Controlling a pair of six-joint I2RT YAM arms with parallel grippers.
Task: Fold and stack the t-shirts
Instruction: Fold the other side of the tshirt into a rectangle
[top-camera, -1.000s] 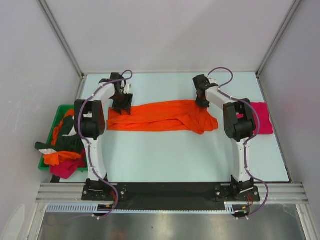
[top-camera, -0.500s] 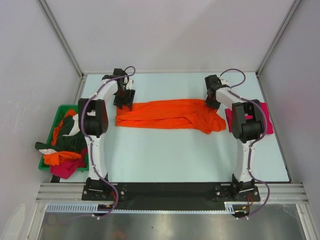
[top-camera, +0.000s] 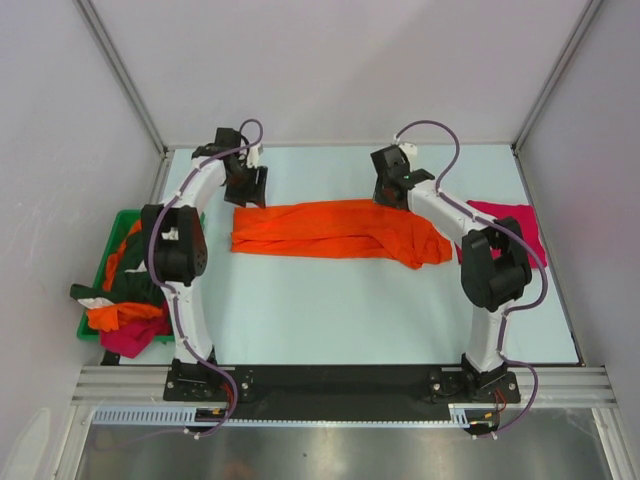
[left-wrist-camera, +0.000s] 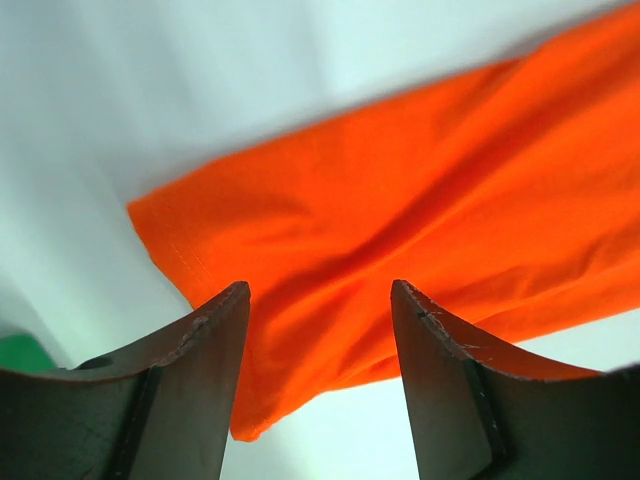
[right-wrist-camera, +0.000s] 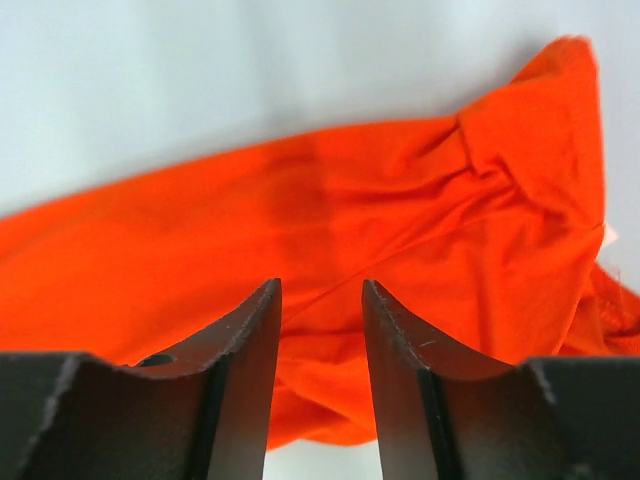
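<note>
Band of cloth, the orange t-shirt (top-camera: 330, 228), flat on the far middle of the table (top-camera: 330, 310), long axis running left to right, bunched end pointing right toward the magenta t-shirt (top-camera: 528, 230). Left gripper (top-camera: 246, 185) just far of the band's left end, fingers spread, grasping nothing. Right gripper (top-camera: 390, 190) over the far edge, right of middle, likewise released and empty.

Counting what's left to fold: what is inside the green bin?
Crumpled t-shirts: dark green, orange, magenta. Whatever lies beneath them in the green bin is covered.
</note>
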